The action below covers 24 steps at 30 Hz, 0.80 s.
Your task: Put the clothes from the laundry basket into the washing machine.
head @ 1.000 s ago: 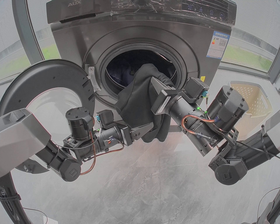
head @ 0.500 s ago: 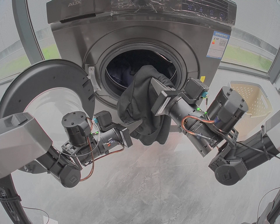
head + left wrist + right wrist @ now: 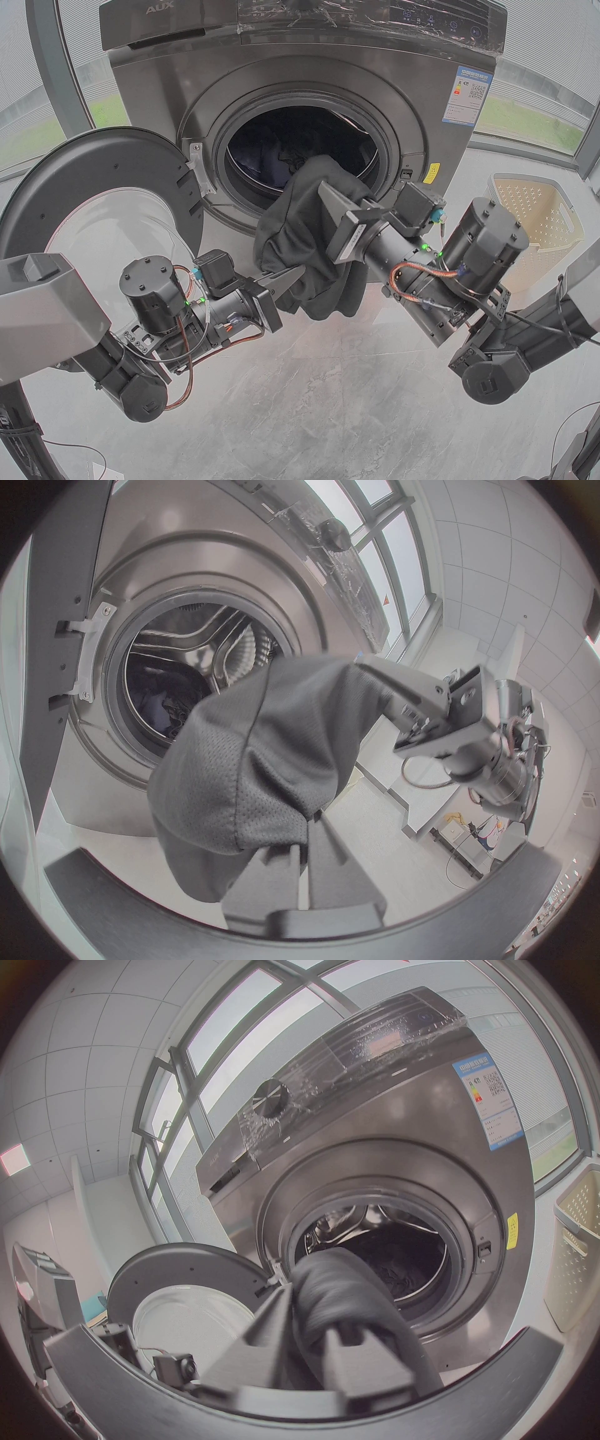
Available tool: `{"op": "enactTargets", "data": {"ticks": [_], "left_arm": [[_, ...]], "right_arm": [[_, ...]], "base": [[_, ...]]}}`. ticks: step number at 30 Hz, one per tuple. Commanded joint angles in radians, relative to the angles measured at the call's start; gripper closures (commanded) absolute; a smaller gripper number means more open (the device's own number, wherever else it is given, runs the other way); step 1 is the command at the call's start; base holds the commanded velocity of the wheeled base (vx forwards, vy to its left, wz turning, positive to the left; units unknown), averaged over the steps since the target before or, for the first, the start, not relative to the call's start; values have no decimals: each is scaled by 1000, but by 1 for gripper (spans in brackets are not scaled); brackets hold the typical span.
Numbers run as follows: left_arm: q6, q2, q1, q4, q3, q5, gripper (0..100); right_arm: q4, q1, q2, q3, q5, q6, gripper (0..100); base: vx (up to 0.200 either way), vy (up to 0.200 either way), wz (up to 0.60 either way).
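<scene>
Straight beyond both claws stands one grey front-loading washing machine (image 3: 156,81), its single round door (image 3: 94,162) swung wide open beside the left gripper (image 3: 289,276). One cream perforated laundry basket (image 3: 550,219) is seen well apart from the right gripper (image 3: 330,194), off to that arm's outer side. One dark garment (image 3: 300,219) is held between the two claws, in front of the drum mouth's lower rim. It is charcoal, finely pinholed mesh with a stitched seam, bunched and drooping. The right gripper's fingers are opening around its upper bundle. The left gripper's fingers are drawn almost together, pinching its lower edge. Other dark clothes (image 3: 394,1272) lie inside the drum.
</scene>
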Motion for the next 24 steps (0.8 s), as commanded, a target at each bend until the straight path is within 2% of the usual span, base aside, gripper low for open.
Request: {"op": "enactTargets", "data": {"ticks": [1,8,12,14,15,18,21,24], "left_arm": [[2,-48,-7,-23,50,3,100],[0,-93,6,-23,40,20,100],[0,-116,31,-23,35,43,100],[-1,-123,32,-23,35,44,100],[-6,-134,35,-23,35,44,100],[-8,-146,40,-23,38,49,100],[-8,-149,40,-23,37,58,100],[-1,-152,40,-23,30,87,100]], "right_arm": [[-11,6,0,57,3,6,0],[-35,-12,-11,157,31,27,0],[-55,-23,-54,269,61,30,0],[-54,-24,-63,295,68,30,0],[-55,-37,-75,345,75,29,0],[-55,-56,-83,407,78,27,0],[-55,-66,-83,425,78,26,0],[-52,-72,-74,427,78,21,0]], "base": [[0,0,0],[0,0,0],[0,0,0],[0,0,0],[0,0,0],[0,0,0],[0,0,0],[0,0,0]]}}
